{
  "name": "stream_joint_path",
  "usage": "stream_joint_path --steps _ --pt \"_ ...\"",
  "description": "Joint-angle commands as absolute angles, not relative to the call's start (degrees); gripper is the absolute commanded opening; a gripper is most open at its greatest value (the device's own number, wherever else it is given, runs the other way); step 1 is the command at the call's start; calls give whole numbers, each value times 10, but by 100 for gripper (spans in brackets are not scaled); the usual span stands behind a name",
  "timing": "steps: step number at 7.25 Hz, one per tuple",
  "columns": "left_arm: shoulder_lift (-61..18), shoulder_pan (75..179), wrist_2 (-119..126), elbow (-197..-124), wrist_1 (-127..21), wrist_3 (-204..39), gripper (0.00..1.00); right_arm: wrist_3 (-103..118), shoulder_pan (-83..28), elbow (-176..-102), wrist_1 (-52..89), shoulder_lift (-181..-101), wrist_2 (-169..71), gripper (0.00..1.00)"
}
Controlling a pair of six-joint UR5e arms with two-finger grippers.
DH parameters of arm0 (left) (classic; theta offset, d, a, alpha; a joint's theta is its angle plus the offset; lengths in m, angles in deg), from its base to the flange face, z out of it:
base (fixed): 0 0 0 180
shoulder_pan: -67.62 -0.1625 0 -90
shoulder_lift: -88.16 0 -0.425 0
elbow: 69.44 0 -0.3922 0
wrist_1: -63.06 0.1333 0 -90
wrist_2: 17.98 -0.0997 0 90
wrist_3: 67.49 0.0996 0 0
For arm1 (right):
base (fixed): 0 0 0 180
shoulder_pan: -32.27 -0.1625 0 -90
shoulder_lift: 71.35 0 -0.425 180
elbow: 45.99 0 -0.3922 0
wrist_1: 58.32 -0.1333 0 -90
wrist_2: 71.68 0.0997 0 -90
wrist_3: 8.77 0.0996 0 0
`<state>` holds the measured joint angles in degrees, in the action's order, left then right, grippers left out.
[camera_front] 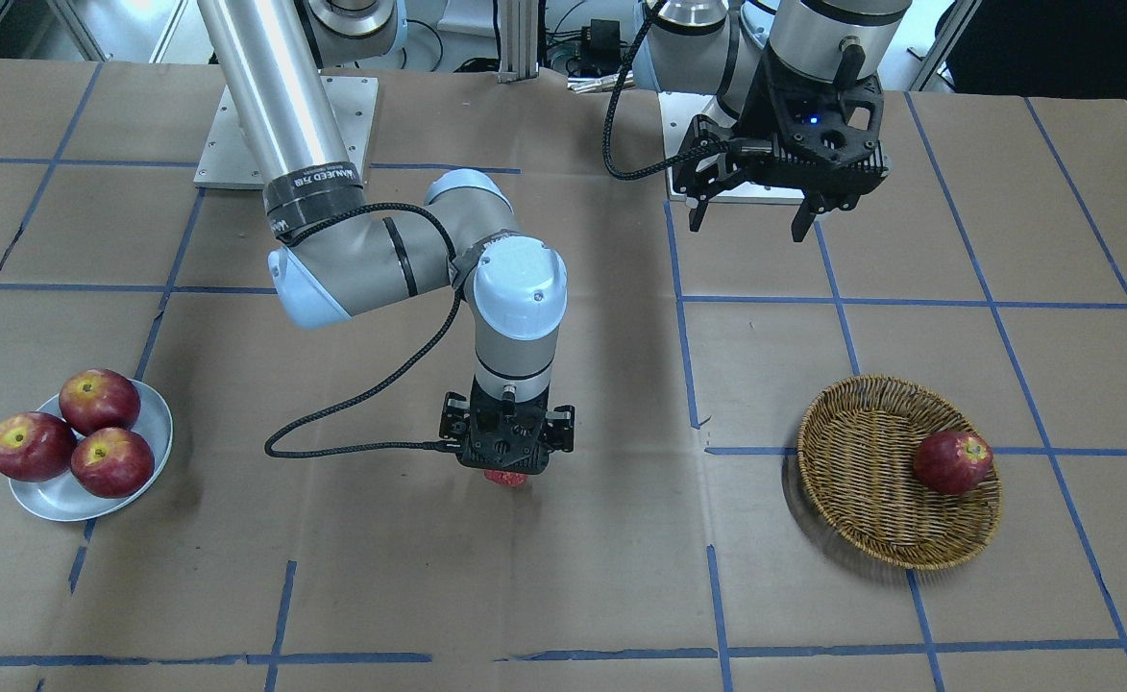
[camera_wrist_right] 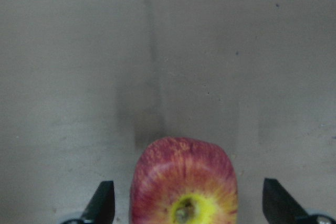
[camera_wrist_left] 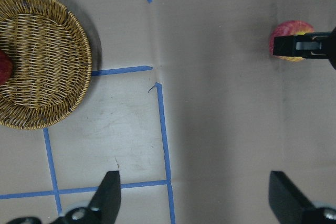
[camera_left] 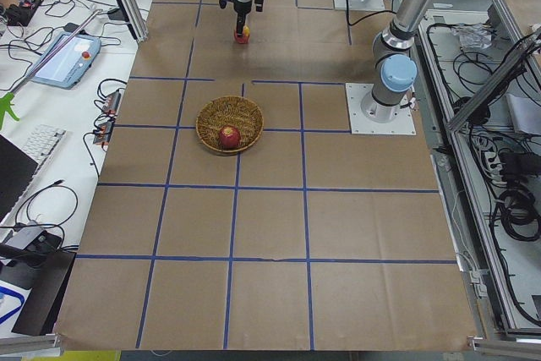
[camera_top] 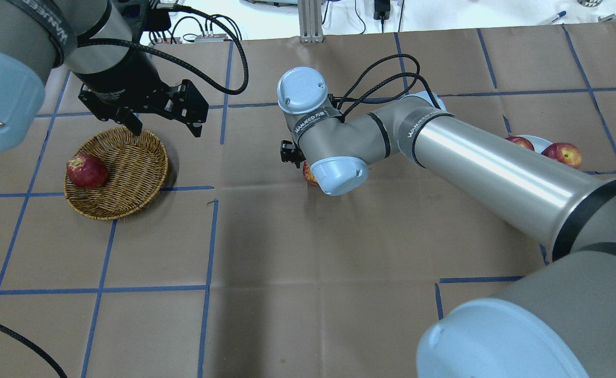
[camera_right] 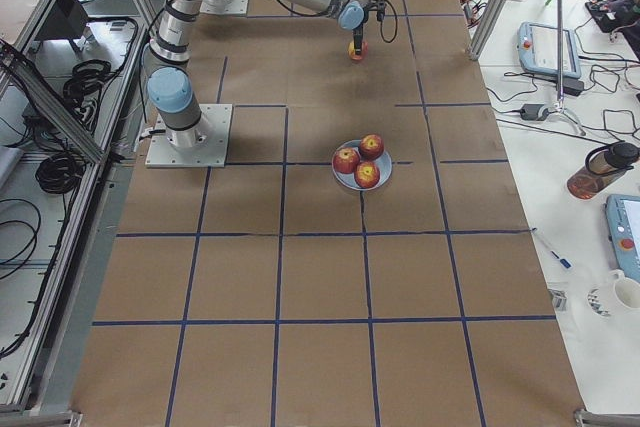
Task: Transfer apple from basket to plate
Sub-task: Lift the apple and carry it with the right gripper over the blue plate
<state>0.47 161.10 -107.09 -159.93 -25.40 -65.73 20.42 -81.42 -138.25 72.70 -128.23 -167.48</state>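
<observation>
The pinkish-red streaked apple with a yellow stem hollow sits on the brown paper at mid-table, also seen in the front view and overhead view. My right gripper is open straight above it, with a finger on each side and a gap to each. My left gripper is open and empty, raised beside the wicker basket, which holds one darker red apple. The pale plate on my right holds three dark red apples.
The table is covered in brown paper with a blue tape grid. The right arm's wrist hides most of its gripper in the overhead view. The basket shows at the upper left of the left wrist view.
</observation>
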Motion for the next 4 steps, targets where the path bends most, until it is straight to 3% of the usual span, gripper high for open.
stream_joint_path --steps 1,2,3,4 --pt "4 1611 -1085 -1600 -255 -657 99 201 -819 -1384 743 -1263 -1674 100" --pt "4 1613 -1090 -1600 -253 -659 99 201 -820 -1384 747 -1259 -1673 89" --pt "4 1613 -1089 -1600 -253 -658 99 200 -819 -1384 748 -1259 -1673 69" --pt "4 1613 -1089 -1602 -257 -657 99 201 -819 -1385 747 -1262 -1674 61"
